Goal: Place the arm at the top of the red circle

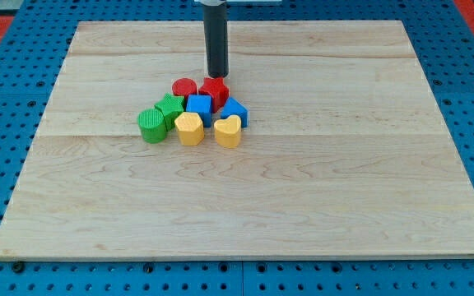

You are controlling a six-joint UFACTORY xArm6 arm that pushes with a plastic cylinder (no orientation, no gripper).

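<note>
My tip [217,75], the lower end of the straight dark rod, rests on the pale wooden counter [344,164] just above the cluster of blocks, toward the view's top. It sits right beside the red star-shaped block [215,89], at that block's upper edge, and a little to the view's right of the red circular block [184,87], near it but apart. There is no pincer on this arm, only the rod, so nothing is spread or pinched.

The red circular block lies at the cluster's upper left, touching the red star-shaped block. Below them sit a blue cube-like block [199,105] and a blue triangular block [234,110]. At the view's left are a green star-shaped block [169,108] and a green cylinder [150,126]. Along the bottom are a yellow hexagonal block [189,128] and a yellow heart-shaped block [228,131].
</note>
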